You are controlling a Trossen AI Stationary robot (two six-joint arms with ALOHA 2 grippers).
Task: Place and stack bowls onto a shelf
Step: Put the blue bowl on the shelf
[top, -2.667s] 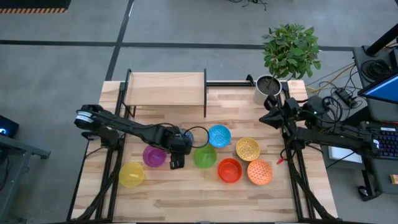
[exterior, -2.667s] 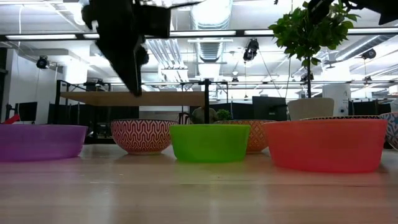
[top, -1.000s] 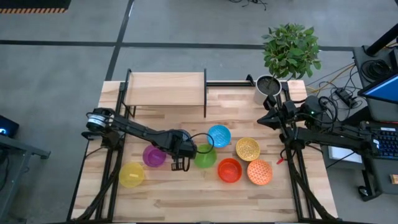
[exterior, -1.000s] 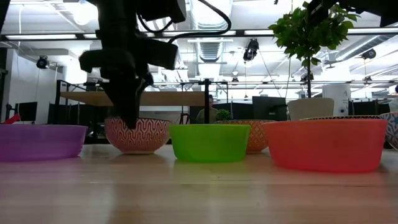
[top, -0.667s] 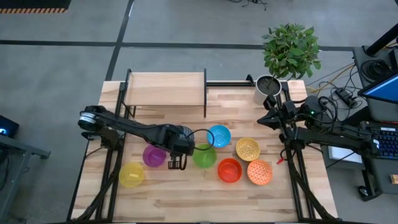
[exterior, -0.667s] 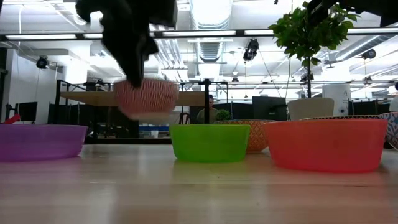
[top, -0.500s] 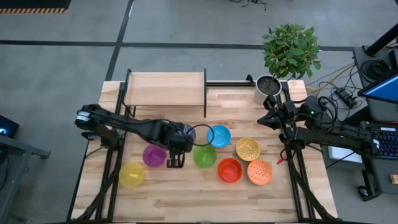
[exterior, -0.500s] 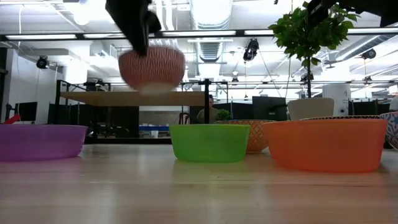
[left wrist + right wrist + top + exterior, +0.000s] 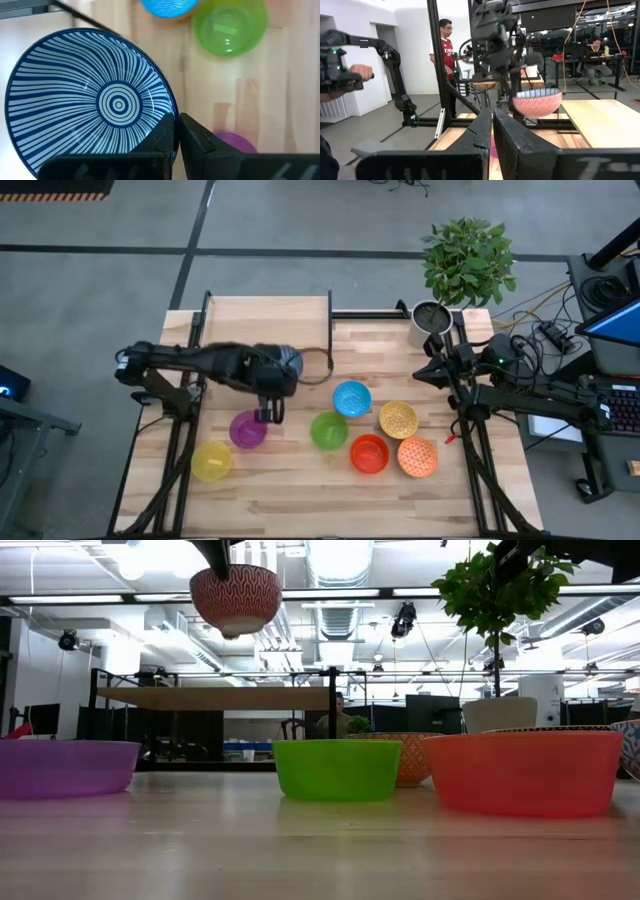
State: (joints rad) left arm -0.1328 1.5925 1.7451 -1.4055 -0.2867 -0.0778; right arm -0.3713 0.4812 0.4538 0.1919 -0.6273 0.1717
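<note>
My left gripper (image 9: pixel 176 131) is shut on the blue-white patterned bowl (image 9: pixel 90 100), which is red-patterned outside (image 9: pixel 235 598). It hangs high above the table, just in front of the shelf (image 9: pixel 265 325). The purple (image 9: pixel 248 430), yellow (image 9: pixel 211 461), green (image 9: pixel 328 430), light blue (image 9: pixel 352 398), speckled yellow (image 9: pixel 398 419), red-orange (image 9: pixel 369 453) and speckled orange (image 9: pixel 417 456) bowls stand on the table on their bases. My right gripper (image 9: pixel 491 125) waits shut at the table's right edge (image 9: pixel 422 370). My left gripper pinches the patterned bowl's rim (image 9: pixel 172 112), one finger (image 9: pixel 159 142) inside the bowl and the other (image 9: pixel 200 142) outside. The fingers come from above, pointing down. The bowl is lifted clear of the table, opening up and about level (image 9: pixel 235 598).
A white plant pot (image 9: pixel 432 320) with a leafy plant (image 9: pixel 468 260) stands at the far right corner. The shelf's board (image 9: pixel 215 698) is bare on top. People (image 9: pixel 447 55) show in the room beyond the table.
My left gripper has lifted the patterned bowl off the table, from between the purple and green bowls. It has carried the bowl up and toward the far left, toward the shelf. The bowl now hangs above shelf height.
</note>
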